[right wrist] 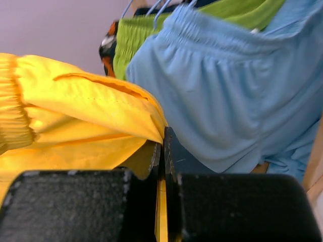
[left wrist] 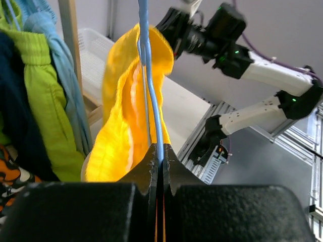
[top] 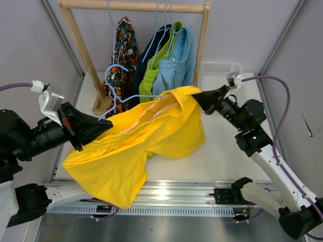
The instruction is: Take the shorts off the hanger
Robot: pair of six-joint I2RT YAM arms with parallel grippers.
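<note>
Left tool (top: pixel 109 125), right tool (top: pixel 195 97): clamped.

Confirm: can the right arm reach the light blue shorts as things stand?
Likely not yet. The light blue shorts hang just beyond the right gripper with nothing between, but it is shut on the yellow shorts, which also sit on the blue hanger in the left gripper. It must let go first.

yellow shorts (top: pixel 151 136): soft matt cloth, waistband gathered and ribbed
light blue shorts (right wrist: pixel 237 91): smooth cloth, faint sheen
hanger (left wrist: pixel 151 85): smooth glossy blue wire
rack (top: pixel 131 6): bare pale wood, matt
left claw (left wrist: pixel 160 150): black, matt, finely grained
</note>
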